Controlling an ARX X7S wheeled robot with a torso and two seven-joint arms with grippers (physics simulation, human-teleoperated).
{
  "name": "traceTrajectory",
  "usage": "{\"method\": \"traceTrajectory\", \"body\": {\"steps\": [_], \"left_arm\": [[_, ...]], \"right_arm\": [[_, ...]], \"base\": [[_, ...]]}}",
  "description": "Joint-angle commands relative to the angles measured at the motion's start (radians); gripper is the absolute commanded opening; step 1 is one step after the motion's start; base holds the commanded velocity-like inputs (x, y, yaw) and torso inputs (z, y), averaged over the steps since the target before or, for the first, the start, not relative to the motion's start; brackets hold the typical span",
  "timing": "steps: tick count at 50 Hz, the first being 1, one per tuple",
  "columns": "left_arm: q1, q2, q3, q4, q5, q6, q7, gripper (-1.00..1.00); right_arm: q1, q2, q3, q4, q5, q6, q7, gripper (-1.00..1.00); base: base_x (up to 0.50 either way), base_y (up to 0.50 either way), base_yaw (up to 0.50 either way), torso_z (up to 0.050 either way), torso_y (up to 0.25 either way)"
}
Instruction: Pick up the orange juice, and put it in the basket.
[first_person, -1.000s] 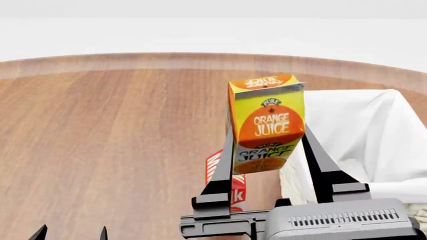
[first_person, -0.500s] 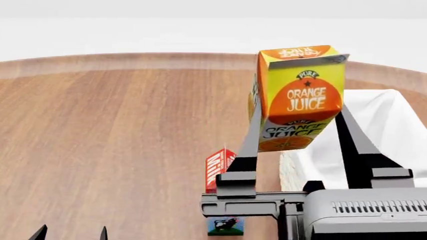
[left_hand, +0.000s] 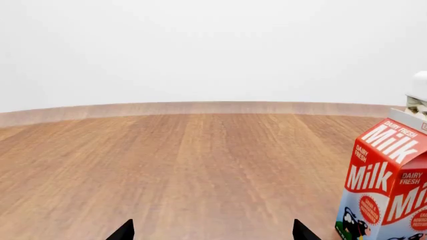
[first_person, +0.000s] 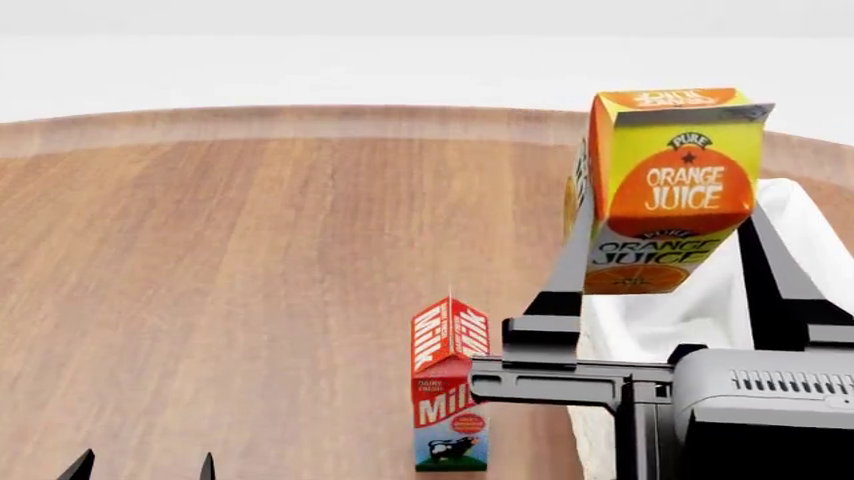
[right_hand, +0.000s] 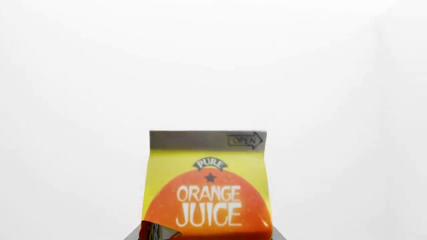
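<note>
My right gripper (first_person: 663, 275) is shut on the orange juice (first_person: 667, 190), a yellow carton with an orange circle, and holds it high in the air, tilted a little, over the near left edge of the basket (first_person: 801, 240), of which only the white cloth liner shows. The carton fills the lower middle of the right wrist view (right_hand: 208, 187). My left gripper (first_person: 144, 467) is open and empty, low at the table's front left; only its two fingertips show, and in the left wrist view (left_hand: 208, 232) they stand wide apart over bare wood.
A red-and-white Milk carton (first_person: 450, 395) stands upright on the round wooden table (first_person: 240, 270), just left of the right arm and the basket; it also shows in the left wrist view (left_hand: 387, 185). A white wall lies beyond the table.
My right gripper has lifted the orange juice higher and carried it right, toward the basket. The Milk carton, partly hidden behind the arm before, now shows almost whole. The left gripper has not moved.
</note>
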Motion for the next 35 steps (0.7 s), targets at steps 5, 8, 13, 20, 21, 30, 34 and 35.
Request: {"method": "traceTrajectory", "body": {"steps": [5, 8, 13, 20, 21, 30, 34, 35], "left_arm": [[-0.001, -0.002, 0.004, 0.0, -0.003, 0.001, -0.003, 1.0], [-0.001, -0.003, 0.004, -0.001, -0.003, 0.002, -0.004, 1.0], [-0.002, -0.004, 0.005, -0.001, -0.004, 0.002, -0.004, 1.0], [-0.002, -0.005, 0.007, -0.001, -0.005, 0.003, -0.006, 1.0], [-0.002, -0.005, 0.007, -0.001, -0.005, 0.003, -0.006, 1.0], [-0.003, -0.006, 0.009, -0.001, -0.006, 0.003, -0.008, 1.0], [-0.003, -0.007, 0.01, -0.001, -0.007, 0.004, -0.008, 1.0], [-0.003, -0.007, 0.01, -0.001, -0.007, 0.004, -0.009, 1.0]], "right_arm": [[0.004, 0.018, 0.01, 0.099, -0.068, -0.049, -0.027, -1.0], [0.011, 0.021, 0.009, 0.112, -0.071, -0.047, -0.027, -1.0], [0.025, 0.025, 0.002, 0.136, -0.079, -0.043, -0.028, -1.0], [0.04, 0.024, -0.021, 0.197, -0.105, -0.056, -0.031, -1.0], [0.041, 0.024, -0.023, 0.204, -0.109, -0.06, -0.032, -1.0], [0.069, 0.012, -0.055, 0.299, -0.139, -0.092, -0.041, -1.0], [0.09, 0.001, -0.064, 0.344, -0.148, -0.106, -0.043, -1.0], [0.093, 0.0, -0.066, 0.353, -0.15, -0.108, -0.043, -1.0]], "base": [[0.0, 0.0, 0.0, 0.0, 0.0], [0.0, 0.0, 0.0, 0.0, 0.003], [0.0, 0.0, 0.0, 0.0, 0.0], [0.0, 0.0, 0.0, 0.0, 0.0], [0.0, 0.0, 0.0, 0.0, 0.0], [0.0, 0.0, 0.0, 0.0, 0.001], [0.0, 0.0, 0.0, 0.0, 0.0], [0.0, 0.0, 0.0, 0.0, 0.0]]}}
